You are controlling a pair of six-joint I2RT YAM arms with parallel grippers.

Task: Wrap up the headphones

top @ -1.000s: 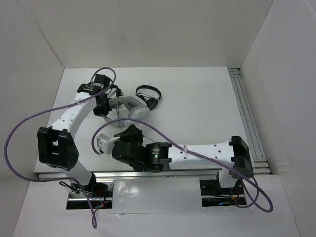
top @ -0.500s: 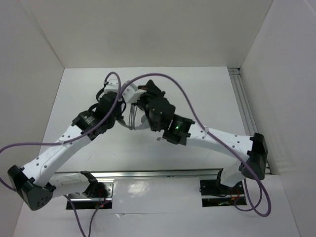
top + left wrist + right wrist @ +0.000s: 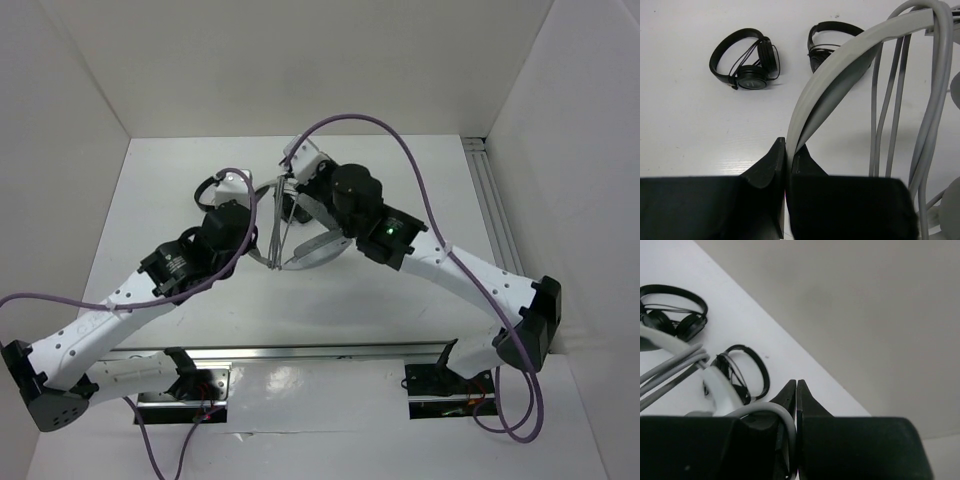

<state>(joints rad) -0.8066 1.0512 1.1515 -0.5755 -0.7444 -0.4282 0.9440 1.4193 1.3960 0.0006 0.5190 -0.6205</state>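
I have the headphones (image 3: 310,258) off the table (image 3: 690,125), hanging between my two arms in the upper middle of the overhead view. My left claw (image 3: 786,150) is fully closed, fingers pinched flat on the wide grey band (image 3: 840,65), which arcs away toward the upper right of the left wrist view. My right claw (image 3: 796,390) is also closed to a slit. A loop of the thin grey cable (image 3: 670,367) curls into it at the lower centre of the right wrist view, so I judge it is nipping the cable, though I cannot see the contact itself.

Several strands of cable already run across the band on the right of the left wrist view. They look taut rather than slack.

I judge the set to be light, but awkward. The band seems stiff with some spring, and its smooth plastic can twist in a flat pinch, so the middle of the band is the right hold. The padded cups would squash and swing, so I would avoid them. The cable is limp and slippery; it needs a firm nip and steady, gentle tension, since a hard pull could strain it where it joins the cup.

Two black headphones, one (image 3: 745,62) at upper left and one (image 3: 832,35) at top centre, lie on the table below, apart from my load.
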